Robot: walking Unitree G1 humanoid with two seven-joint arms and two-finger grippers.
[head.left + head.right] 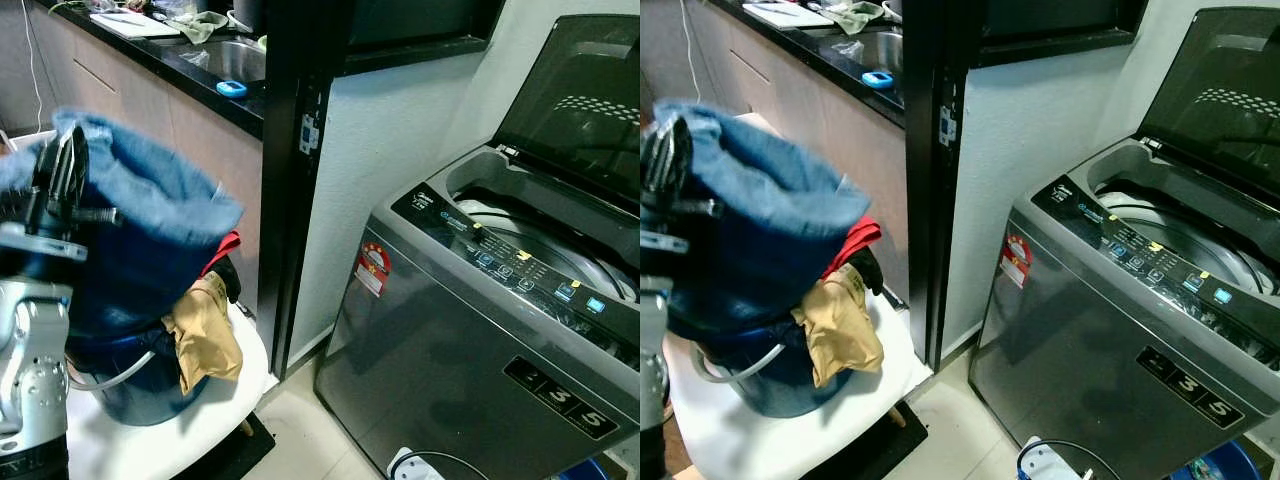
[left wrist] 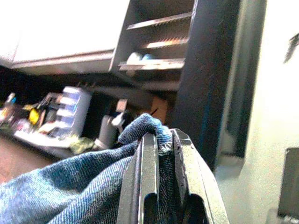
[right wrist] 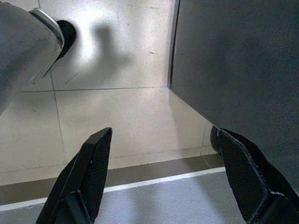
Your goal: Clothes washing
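Beside an open-lidded washing machine (image 1: 480, 330), left hand (image 2: 161, 140) pinches blue denim garment (image 1: 140, 240) above basket (image 1: 770, 375); right hand (image 3: 163, 158) wide apart over floor tiles (image 3: 117, 112).

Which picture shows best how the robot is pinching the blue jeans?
The left wrist view: the left gripper is shut on a fold of the jeans, seen close up. The eye views show the jeans lifted as a big blurry bundle. The right wrist view looks at the floor.
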